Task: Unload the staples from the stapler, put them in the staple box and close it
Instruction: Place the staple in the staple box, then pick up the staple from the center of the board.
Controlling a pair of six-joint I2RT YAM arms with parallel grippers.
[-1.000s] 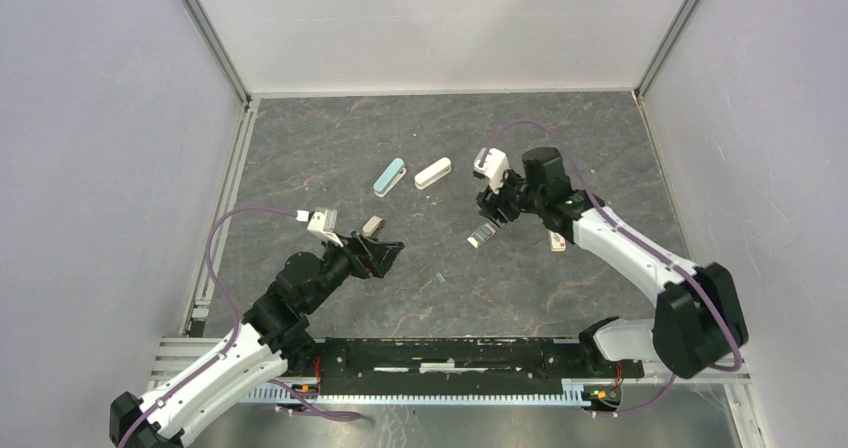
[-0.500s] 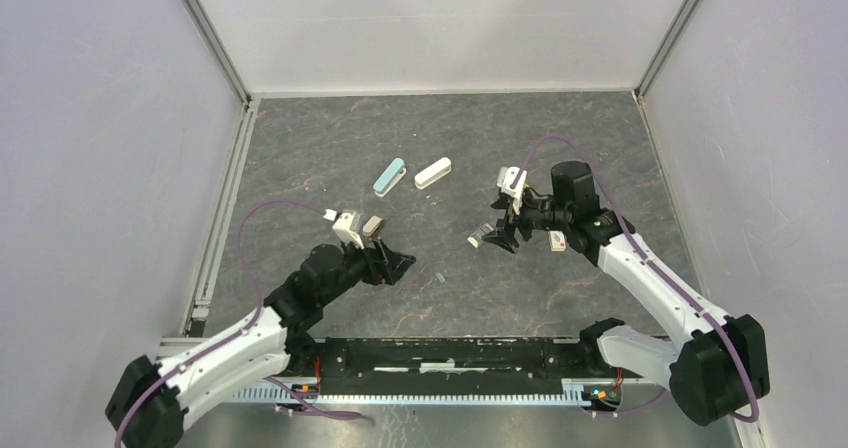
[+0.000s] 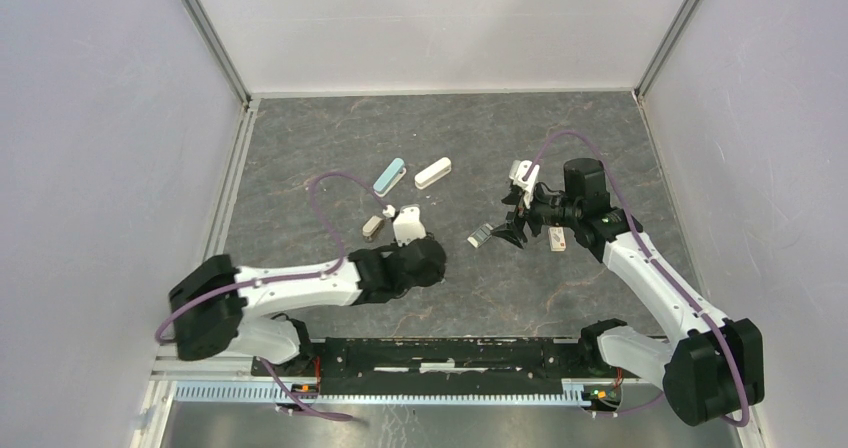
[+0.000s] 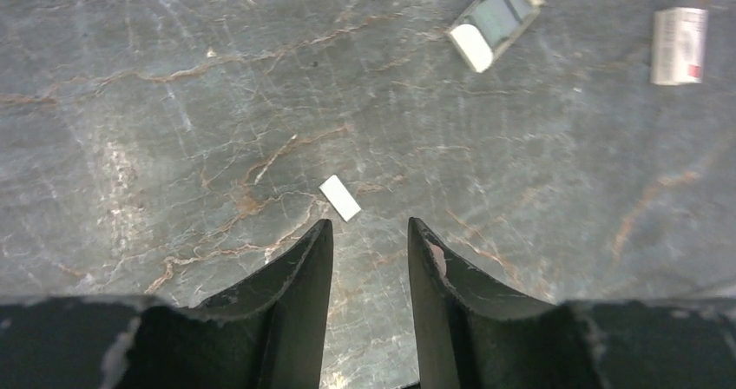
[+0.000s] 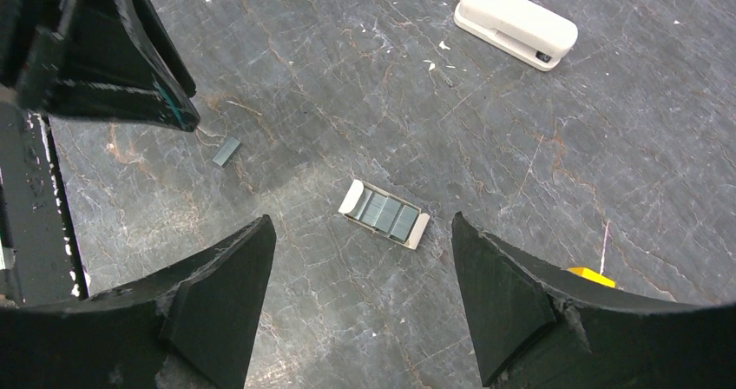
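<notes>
The left gripper (image 4: 367, 224) has swung in to the middle of the dark grey stone-look table (image 3: 330, 138). Its two fingers have come closer together, but there is still a gap with nothing in it. The tiny silver-grey strip of staples (image 4: 339, 197) lies flat just past its fingertips, out of any stapler. The right gripper (image 3: 508, 230) hangs wide open and empty over the small clear box (image 5: 384, 214). I think the left one will grab the strip next.
</notes>
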